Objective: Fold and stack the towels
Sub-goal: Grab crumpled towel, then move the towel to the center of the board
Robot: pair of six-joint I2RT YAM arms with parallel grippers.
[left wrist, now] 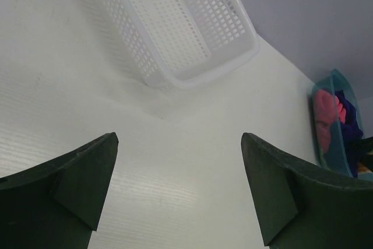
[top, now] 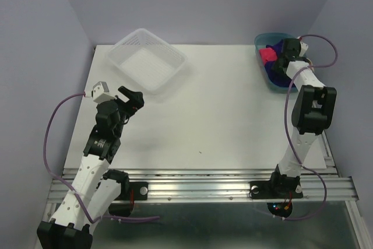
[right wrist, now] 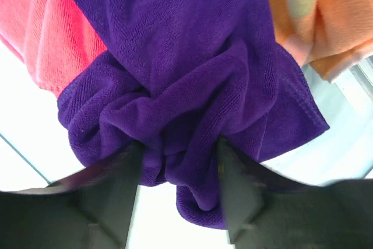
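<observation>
Right gripper point(right wrist: 179, 144) has a bunch of the purple towel point(right wrist: 186, 56) pinched, down in the blue bin point(top: 260, 42) at the far right corner of the desk point(top: 221, 121).

Its fingers sit at about half width, pressed in on both sides of a thick fold, so I'd say the idea is to pull that towel out onto the open desk where it can be spread and folded. The pink-red towel point(right wrist: 29, 21) and the spotty orange towel point(right wrist: 332, 16) are crumpled right against it in the same bin, so one could get dragged along. Left gripper point(left wrist: 179, 144) hangs wide open with nothing in it near the left edge, just in front of the white basket point(top: 175, 74) at the far left, probably waiting to catch a corner.
</observation>
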